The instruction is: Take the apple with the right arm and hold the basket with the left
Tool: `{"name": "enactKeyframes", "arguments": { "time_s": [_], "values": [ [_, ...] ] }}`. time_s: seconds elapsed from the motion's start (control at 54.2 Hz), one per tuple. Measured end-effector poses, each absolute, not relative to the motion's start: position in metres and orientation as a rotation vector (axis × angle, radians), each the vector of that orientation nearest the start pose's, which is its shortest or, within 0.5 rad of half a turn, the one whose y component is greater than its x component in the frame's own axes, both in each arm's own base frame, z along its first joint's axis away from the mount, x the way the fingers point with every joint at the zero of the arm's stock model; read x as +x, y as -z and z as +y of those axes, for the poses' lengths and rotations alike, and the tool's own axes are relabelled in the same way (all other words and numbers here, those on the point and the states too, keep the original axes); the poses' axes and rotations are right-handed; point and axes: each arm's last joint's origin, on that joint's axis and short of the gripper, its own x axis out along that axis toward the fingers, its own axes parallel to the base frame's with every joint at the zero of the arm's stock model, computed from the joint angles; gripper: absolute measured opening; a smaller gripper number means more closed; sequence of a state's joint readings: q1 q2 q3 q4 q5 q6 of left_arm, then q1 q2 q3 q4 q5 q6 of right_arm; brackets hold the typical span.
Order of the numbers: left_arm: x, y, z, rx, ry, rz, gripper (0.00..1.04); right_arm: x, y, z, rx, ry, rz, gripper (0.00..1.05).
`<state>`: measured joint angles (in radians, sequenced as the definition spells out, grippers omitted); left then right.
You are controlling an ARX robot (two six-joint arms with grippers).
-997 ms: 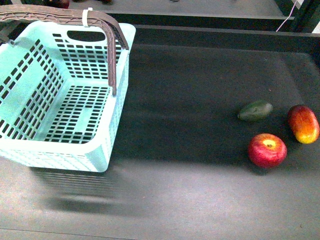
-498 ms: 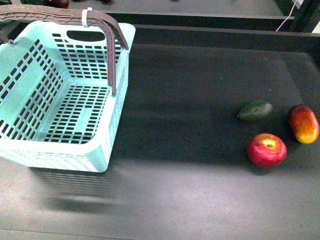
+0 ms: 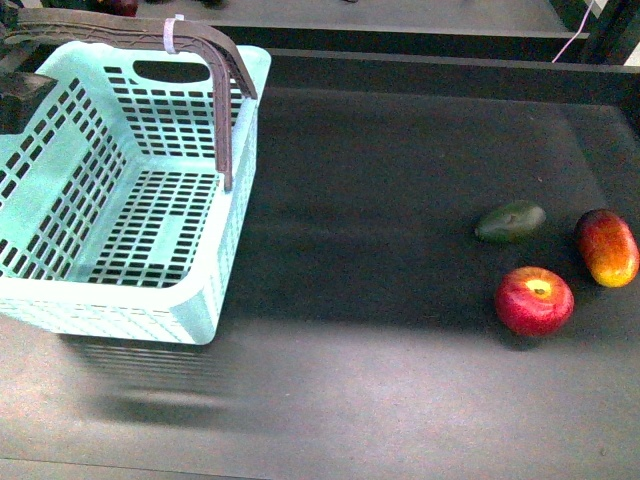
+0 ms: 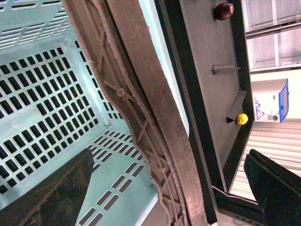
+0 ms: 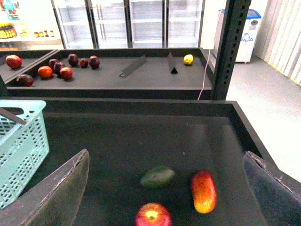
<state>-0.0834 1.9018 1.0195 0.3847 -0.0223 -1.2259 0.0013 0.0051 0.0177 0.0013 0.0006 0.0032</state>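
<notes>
Apple [image 3: 535, 300]: round, red, with a yellow patch at the stem dimple. It rests on the dark surface [image 3: 380, 180], on the robot's right-hand side, well apart from the basket. Nothing is touching it.

Basket [image 3: 110, 310]: mint green with slotted walls and floor. It stands on the left part of the surface, interior bare. The brown latticed handles [image 3: 225, 100] are swung up over the opening.

Avocado [image 3: 510, 221]: small, dark green, lying just behind the apple and apart from it.

Oval fruit [image 3: 607, 247]: red-orange and yellow, beside the apple toward the right edge, not touching it.

Left tool [image 4: 169, 157]: jaws spread wide and straddling the raised handles. One finger [image 4: 56, 193] is over the basket's interior and the other is outside the rim. No contact with the handles can be made out. In the front view only a dark part shows at the far left edge.

Right tool [image 5: 165, 157]: jaws spread wide and holding nothing, raised above the surface. In its wrist view the apple, avocado and oval fruit lie between its fingers [image 5: 56, 193]. It does not appear in the front view.
</notes>
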Motion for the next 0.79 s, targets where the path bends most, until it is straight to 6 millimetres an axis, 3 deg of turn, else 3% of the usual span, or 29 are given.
{"name": "enactKeyframes", "arguments": {
  "time_s": [0.517,0.609,0.683,0.794],
  "values": [
    [0.416,-0.149,-0.03,-1.221,-0.286,0.469,0.97,0.097,-0.169,0.0,0.003,-0.001,-0.014,0.96],
    [0.417,-0.146,-0.03,-1.225,-0.296,0.477,0.83,0.097,-0.169,0.0,0.003,-0.001,-0.014,0.96],
    [0.417,-0.145,-0.03,-1.234,-0.3,0.478,0.64,0.097,-0.169,0.0,0.003,-0.001,-0.014,0.96],
    [0.417,-0.145,-0.03,-1.244,-0.302,0.478,0.42,0.097,-0.169,0.0,0.003,-0.001,-0.014,0.96]
  ]
}}
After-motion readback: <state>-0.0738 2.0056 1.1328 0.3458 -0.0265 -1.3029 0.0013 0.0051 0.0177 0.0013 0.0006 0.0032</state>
